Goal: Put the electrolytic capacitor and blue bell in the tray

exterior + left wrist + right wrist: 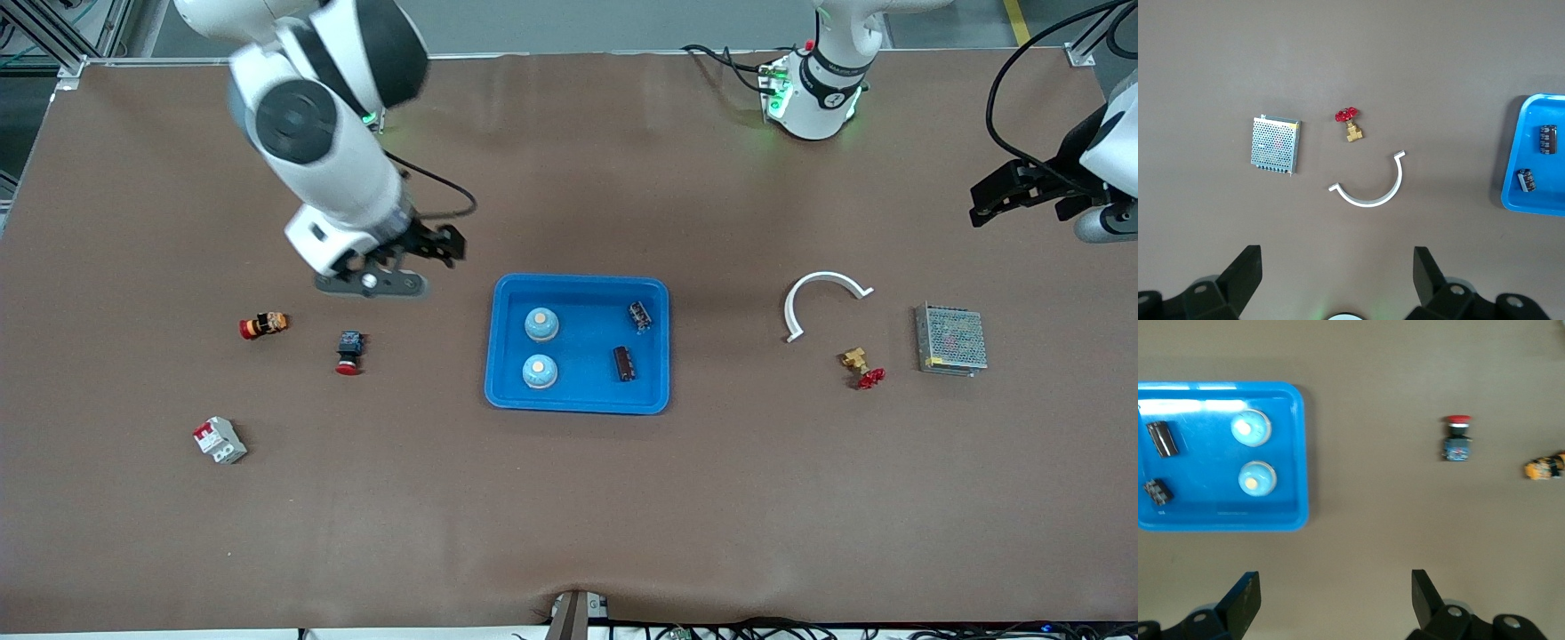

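Note:
The bright-blue tray (pixel 578 400) lies in the middle of the table. In it are two light-blue bells (pixel 541 324) (pixel 540 371) and two dark electrolytic capacitors (pixel 640 316) (pixel 624 364). My right gripper (pixel 437 245) is open and empty, up over bare table beside the tray, toward the right arm's end. Its wrist view shows the tray (pixel 1301 453), the bells (pixel 1251 427) and both capacitors (pixel 1162 439). My left gripper (pixel 1005 191) is open and empty, up over the left arm's end of the table. Its wrist view shows the tray's corner (pixel 1538 160) and both capacitors (pixel 1547 139).
A white curved strip (pixel 827 277), a brass valve with a red handle (pixel 861 366) and a metal mesh box (pixel 951 340) lie toward the left arm's end. Two red push buttons (pixel 348 351) (pixel 263 325) and a circuit breaker (pixel 220 440) lie toward the right arm's end.

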